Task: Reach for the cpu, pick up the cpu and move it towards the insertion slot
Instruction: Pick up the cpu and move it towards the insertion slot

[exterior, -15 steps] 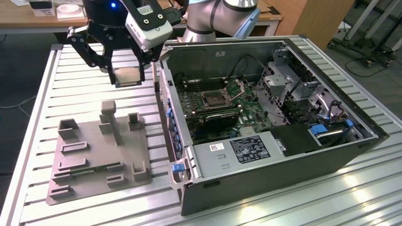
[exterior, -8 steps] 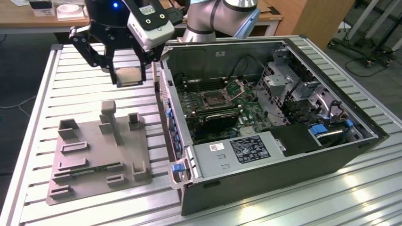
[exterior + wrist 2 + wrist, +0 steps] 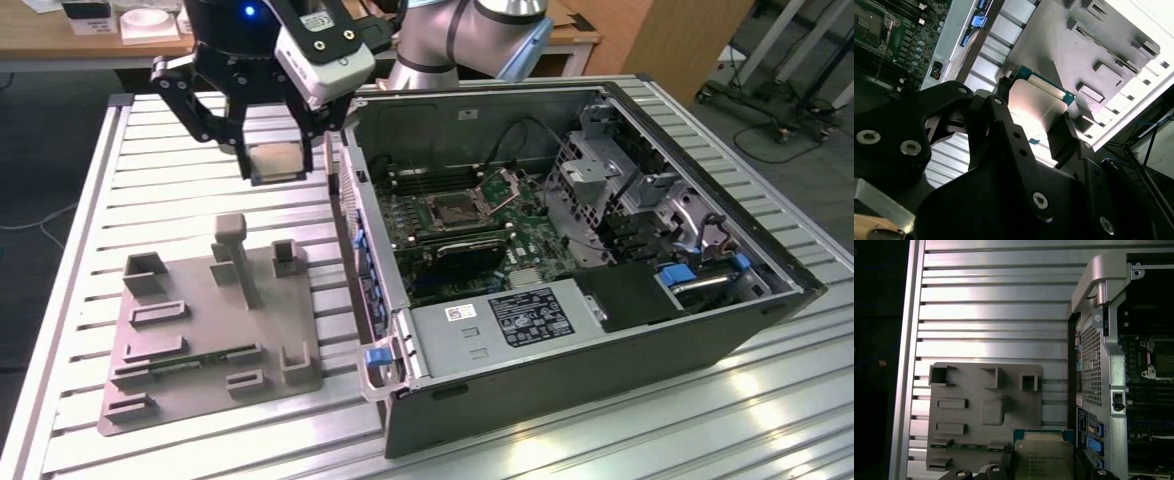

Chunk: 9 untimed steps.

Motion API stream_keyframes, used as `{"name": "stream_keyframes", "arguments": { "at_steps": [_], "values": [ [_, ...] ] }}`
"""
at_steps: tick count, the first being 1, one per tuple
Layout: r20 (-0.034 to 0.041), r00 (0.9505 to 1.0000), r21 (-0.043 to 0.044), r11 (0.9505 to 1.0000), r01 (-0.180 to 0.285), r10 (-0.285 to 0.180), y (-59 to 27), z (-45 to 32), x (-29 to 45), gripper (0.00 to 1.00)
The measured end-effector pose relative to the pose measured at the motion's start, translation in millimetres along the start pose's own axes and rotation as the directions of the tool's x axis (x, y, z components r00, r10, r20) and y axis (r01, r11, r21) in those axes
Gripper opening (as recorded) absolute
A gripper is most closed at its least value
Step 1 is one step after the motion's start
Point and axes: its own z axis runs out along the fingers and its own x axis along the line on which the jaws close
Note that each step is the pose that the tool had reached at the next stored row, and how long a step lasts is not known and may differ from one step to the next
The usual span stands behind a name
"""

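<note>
While your gripper hangs above the ribbed metal table, you have its black fingers clamped on the cpu, which sits between them clear of the surface, pale tan face turned toward the exterior view; in the second wrist view you see the same chip by its shiny silver top with a thin green edge, pinched at both sides by the gripper; in the first wrist view the cpu shows its silver lid just above the dark finger parts; below the chip lies the grey fixture tray, with its raised posts and pockets, and a thin green circuit strip lying in it near its front edge; to the exterior view's right of the gripper, just beside it, stands the open computer case, its near wall close to the fingers; inside, on the green motherboard, you find the insertion slot, a square metal-framed socket with a dark centre and its silver retention plate tilted up; the cpu is held well apart from that socket, outside the case wall
</note>
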Motion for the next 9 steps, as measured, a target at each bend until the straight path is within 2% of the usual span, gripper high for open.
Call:
{"name": "stream_keyframes", "arguments": {
  "at_steps": [9],
  "values": [
    [-0.0001, 1.0000, 0.0001, 1.0000, 0.000, 0.000, 0.0, 0.0, -2.8, 0.55]
  ]
}}
